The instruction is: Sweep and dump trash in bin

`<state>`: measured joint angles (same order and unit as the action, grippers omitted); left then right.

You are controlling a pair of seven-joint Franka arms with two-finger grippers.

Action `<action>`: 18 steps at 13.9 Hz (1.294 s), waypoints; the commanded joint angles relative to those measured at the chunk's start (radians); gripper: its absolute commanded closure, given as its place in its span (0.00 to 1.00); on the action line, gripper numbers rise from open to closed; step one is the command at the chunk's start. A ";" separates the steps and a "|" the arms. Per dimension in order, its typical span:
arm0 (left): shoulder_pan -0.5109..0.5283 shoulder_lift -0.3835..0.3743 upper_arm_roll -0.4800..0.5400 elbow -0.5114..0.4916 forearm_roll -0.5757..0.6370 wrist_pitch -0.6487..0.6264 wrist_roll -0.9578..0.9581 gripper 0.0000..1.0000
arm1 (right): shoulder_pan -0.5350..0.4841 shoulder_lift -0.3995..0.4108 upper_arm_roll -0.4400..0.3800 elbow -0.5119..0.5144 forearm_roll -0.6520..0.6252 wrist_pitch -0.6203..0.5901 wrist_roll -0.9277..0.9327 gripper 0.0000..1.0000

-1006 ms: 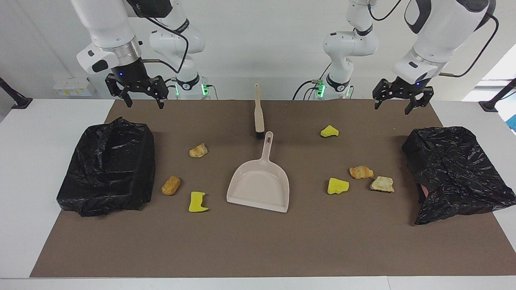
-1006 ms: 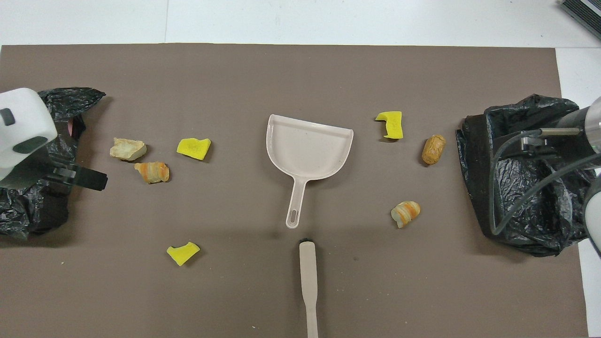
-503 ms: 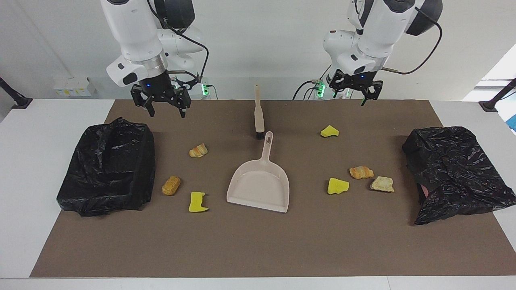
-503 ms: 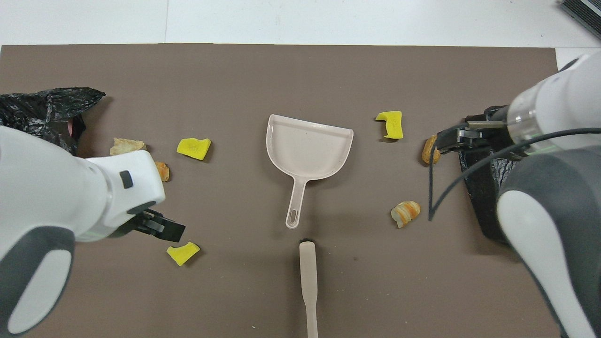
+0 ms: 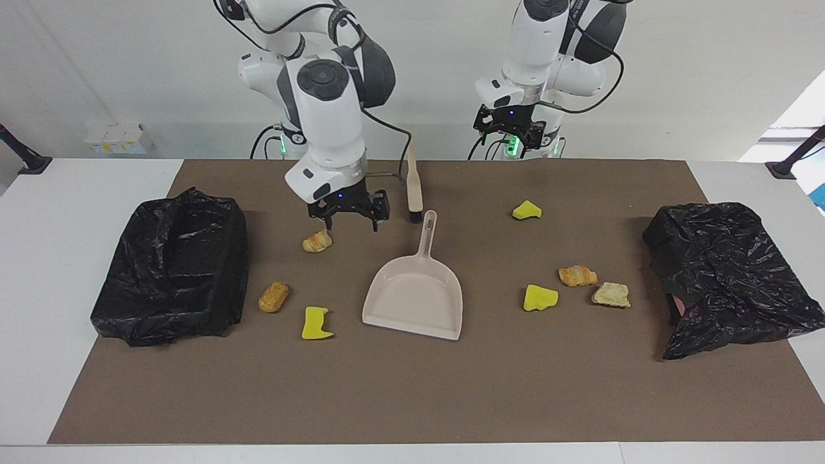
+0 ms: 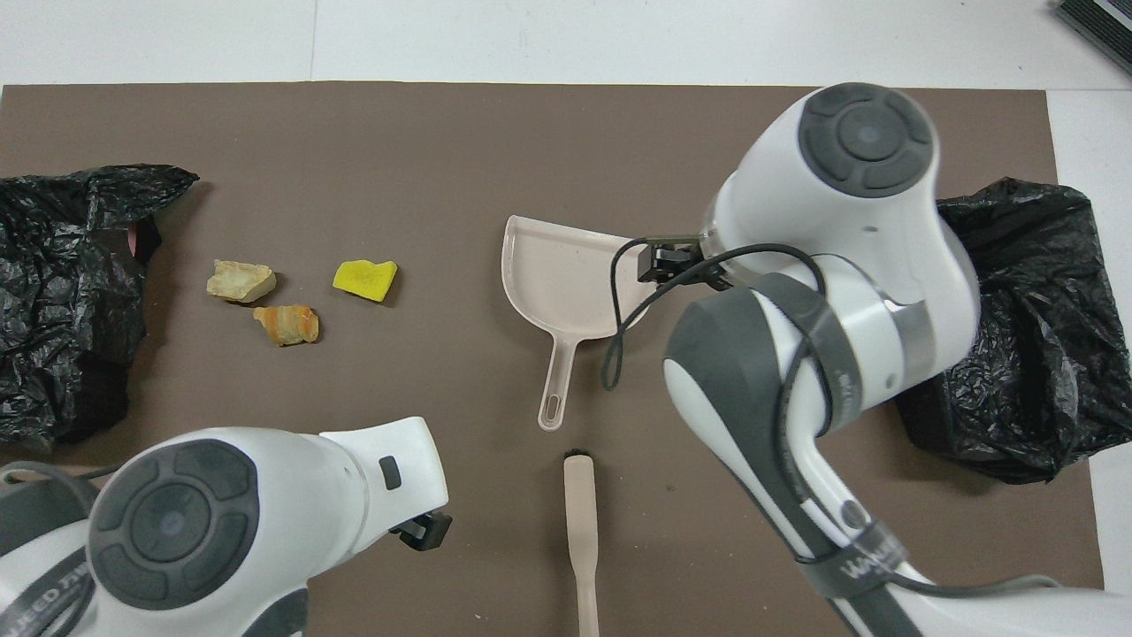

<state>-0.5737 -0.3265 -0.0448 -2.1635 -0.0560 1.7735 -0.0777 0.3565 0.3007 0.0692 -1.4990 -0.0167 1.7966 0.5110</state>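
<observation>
White-walled room, white counter (image 5: 77,212) covered by a brown mat (image 5: 412,386). Right pincer (image 5: 351,218) is raised, fingers spread and empty, over the mat just beside a croissant piece (image 5: 317,241) and near the dustpan (image 5: 416,293) handle. Left pincer (image 5: 511,133) is raised over the mat edge nearest the robots, fingers apart, holding nothing. Brush (image 5: 413,180) lies flat just robot-side of the dustpan handle. Trash is scattered on the mat: toward the right arm's end a brown bread roll (image 5: 274,296) and a yellow sponge chunk (image 5: 316,323); toward the left arm's end a yellow chunk (image 5: 526,210) nearer the robots, then another yellow chunk (image 5: 539,298), an orange croissant bit (image 5: 577,276) and a pale bread piece (image 5: 611,294). Black bagged bins (image 5: 171,267) (image 5: 728,277) sit at each end.
</observation>
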 commanded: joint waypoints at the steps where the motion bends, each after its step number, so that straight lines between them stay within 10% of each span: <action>1: -0.061 -0.054 0.017 -0.122 -0.010 0.090 -0.020 0.00 | 0.070 0.119 -0.003 0.133 0.003 -0.002 0.107 0.00; 7: -0.213 -0.055 0.017 -0.284 -0.010 0.277 -0.123 0.00 | 0.206 0.267 -0.003 0.200 0.001 0.033 0.312 0.00; 18: -0.521 0.064 0.017 -0.407 -0.010 0.621 -0.570 0.00 | 0.229 0.219 -0.005 -0.021 0.050 0.110 0.348 0.06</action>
<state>-1.0599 -0.3095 -0.0451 -2.5637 -0.0644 2.3205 -0.5970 0.5886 0.5638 0.0625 -1.4605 0.0199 1.8787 0.8317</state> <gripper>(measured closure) 0.000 0.004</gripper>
